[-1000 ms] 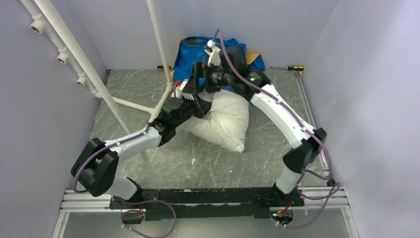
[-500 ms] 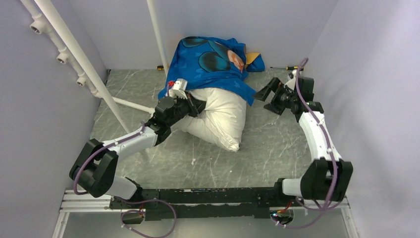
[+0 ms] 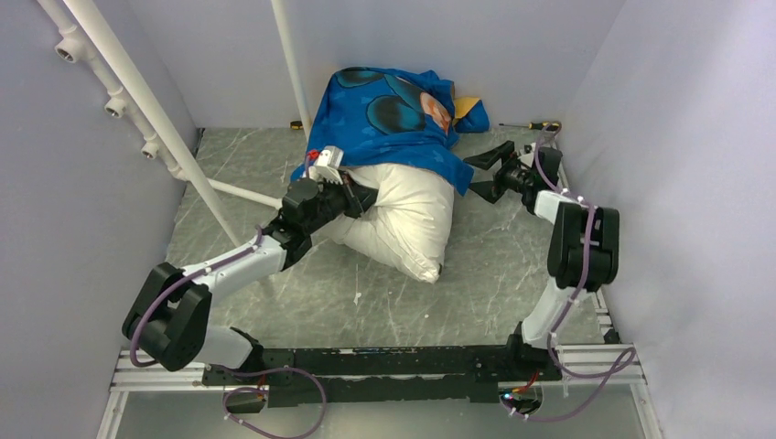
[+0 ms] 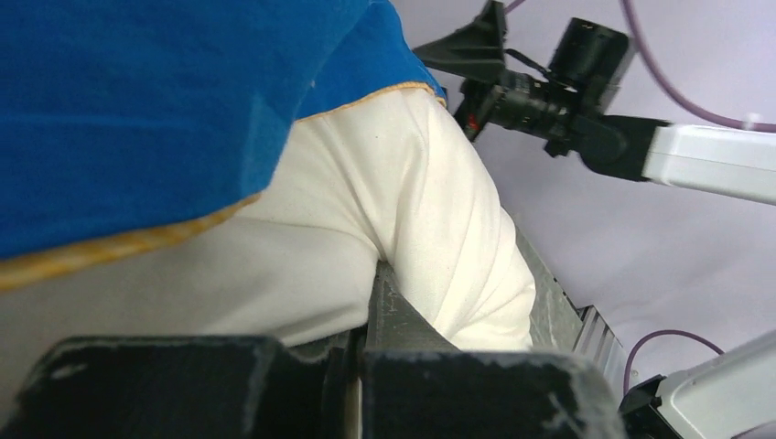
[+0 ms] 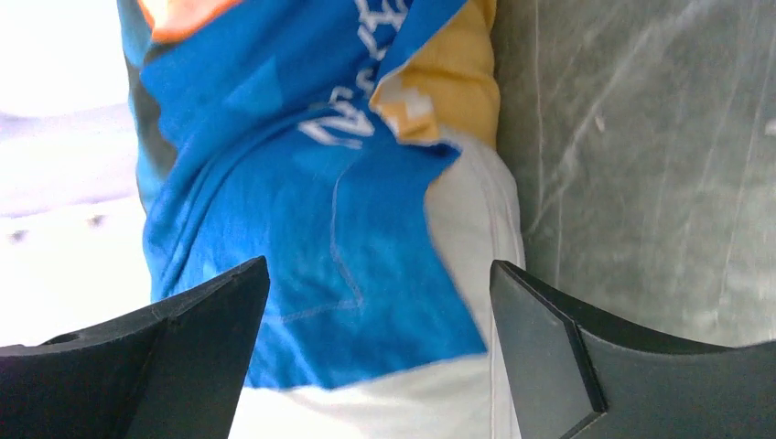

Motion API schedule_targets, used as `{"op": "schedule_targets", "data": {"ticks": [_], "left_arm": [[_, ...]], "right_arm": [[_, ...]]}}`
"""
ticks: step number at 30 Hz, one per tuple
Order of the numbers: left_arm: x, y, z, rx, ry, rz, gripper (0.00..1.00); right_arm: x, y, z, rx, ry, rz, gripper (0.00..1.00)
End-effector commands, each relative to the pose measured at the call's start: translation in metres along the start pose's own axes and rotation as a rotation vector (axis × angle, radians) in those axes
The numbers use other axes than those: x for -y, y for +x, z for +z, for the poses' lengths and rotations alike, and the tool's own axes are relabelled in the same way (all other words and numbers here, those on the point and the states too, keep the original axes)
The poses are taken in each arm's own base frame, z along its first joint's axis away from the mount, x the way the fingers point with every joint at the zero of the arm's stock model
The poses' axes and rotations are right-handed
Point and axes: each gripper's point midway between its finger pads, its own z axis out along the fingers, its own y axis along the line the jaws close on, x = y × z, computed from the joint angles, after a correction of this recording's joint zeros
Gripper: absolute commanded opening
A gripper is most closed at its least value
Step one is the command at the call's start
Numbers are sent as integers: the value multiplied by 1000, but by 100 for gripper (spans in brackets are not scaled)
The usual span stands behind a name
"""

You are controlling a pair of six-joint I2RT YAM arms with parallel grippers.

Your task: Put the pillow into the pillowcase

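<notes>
With the pillow (image 3: 412, 229) half inside the pillowcase (image 3: 384, 114) on the table (image 3: 366, 302), the left gripper (image 3: 352, 195) closed against its left side and the right gripper (image 3: 488, 174) spread wide beside the hem, a one-sided pull may bunch the pillowcase or strip it off.

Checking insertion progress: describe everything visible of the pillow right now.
The pillow is plump, white, soft-looking stuffed fabric, creased, with a stitched seam along its edge. It lies on the grey table. Its far part is inside the blue pillowcase, whose yellow-trimmed hem crosses it. The near part bulges out bare, one corner pointing toward the arm bases. The shut left tool sits against its left side. The open right tool is off to its right, not touching.
</notes>
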Motion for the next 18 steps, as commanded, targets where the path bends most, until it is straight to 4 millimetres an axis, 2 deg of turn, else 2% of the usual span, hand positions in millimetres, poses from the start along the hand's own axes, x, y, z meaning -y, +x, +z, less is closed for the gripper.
{"op": "schedule_targets", "data": {"ticks": [1, 2, 3, 5, 7, 10, 12, 15, 18], "left_arm": [[-4, -35, -2, 101, -18, 67, 0], [-2, -37, -2, 99, -11, 70, 0], [0, -37, -2, 97, -7, 73, 0], [2, -40, -1, 100, 1, 72, 0], [3, -41, 0, 106, 6, 73, 0], [5, -46, 2, 118, 12, 79, 0], [8, -53, 2, 140, 15, 80, 0], [17, -71, -2, 193, 25, 95, 0], [29, -95, -8, 256, 28, 125, 0]], "right_arm": [[-27, -27, 18, 3, -191, 8, 90], [-30, -29, 21, -7, -210, 15, 83], [-35, -30, 22, -14, -235, 14, 72], [-45, -29, 23, -30, -288, 7, 40], [-54, -24, 20, -55, -314, 8, 0], [-73, -11, 11, -93, -340, -15, 0], [-91, 8, 0, -126, -366, -35, 0], [-128, 53, -21, -195, -417, -99, 0], [-144, 96, -36, -253, -411, -143, 0]]}}
